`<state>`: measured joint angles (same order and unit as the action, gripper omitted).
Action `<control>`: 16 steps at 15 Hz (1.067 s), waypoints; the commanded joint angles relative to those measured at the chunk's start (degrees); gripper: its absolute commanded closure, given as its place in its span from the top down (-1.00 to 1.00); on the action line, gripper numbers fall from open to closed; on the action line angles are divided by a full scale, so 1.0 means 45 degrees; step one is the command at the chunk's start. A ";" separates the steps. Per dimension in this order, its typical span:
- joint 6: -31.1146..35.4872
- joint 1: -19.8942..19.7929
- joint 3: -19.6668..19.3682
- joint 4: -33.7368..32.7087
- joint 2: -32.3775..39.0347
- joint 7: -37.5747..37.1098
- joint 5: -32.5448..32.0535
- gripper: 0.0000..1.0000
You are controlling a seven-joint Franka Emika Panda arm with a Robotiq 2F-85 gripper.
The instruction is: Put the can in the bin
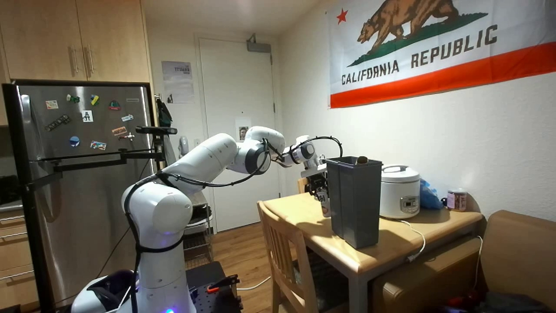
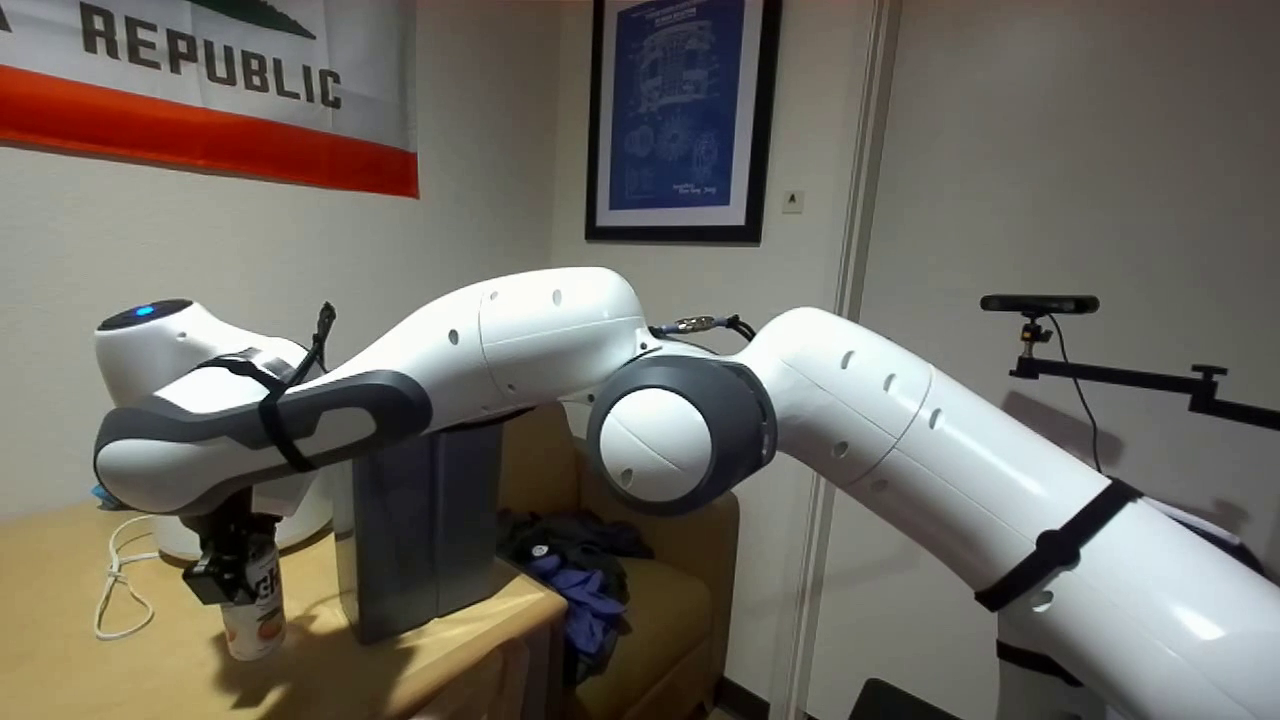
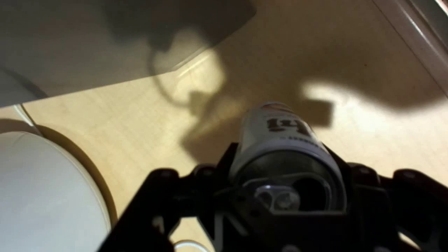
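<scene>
The can is white with dark lettering and an opened top. It stands upright between my gripper's fingers, seen in both exterior views (image 1: pixel 325 206) (image 2: pixel 256 615) and in the wrist view (image 3: pixel 280 129). My gripper (image 2: pixel 238 578), also in the wrist view (image 3: pixel 285 164), has a black finger against each side of the can and is shut on it. The can's base is at or just above the table; I cannot tell which. The bin is tall, dark grey and upright on the table, beside the can, in both exterior views (image 1: pixel 354 204) (image 2: pixel 415 540). Its inside is hidden.
A white rice cooker (image 1: pixel 400 191) stands beside the bin, with its white cord (image 2: pixel 115 580) on the wooden table (image 2: pixel 60 580). A blue bag (image 1: pixel 429 195) and a jar (image 1: pixel 457 200) are farther along. A wooden chair (image 1: pixel 282 243) stands at the table's side.
</scene>
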<state>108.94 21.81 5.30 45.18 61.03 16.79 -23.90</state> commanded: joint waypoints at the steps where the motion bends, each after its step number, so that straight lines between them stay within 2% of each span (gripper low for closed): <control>1: -0.0937 0.0057 0.0196 -0.0156 -0.0920 0.0507 0.0100 -0.43; 10: -0.2269 0.0232 -0.0006 -0.0457 -0.3075 0.0701 -0.0222 -0.43; 16: -0.2634 -0.0097 -0.0073 -0.0469 -0.4039 0.0773 -0.0173 -0.43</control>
<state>99.23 21.97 5.36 42.26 45.38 18.95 -24.31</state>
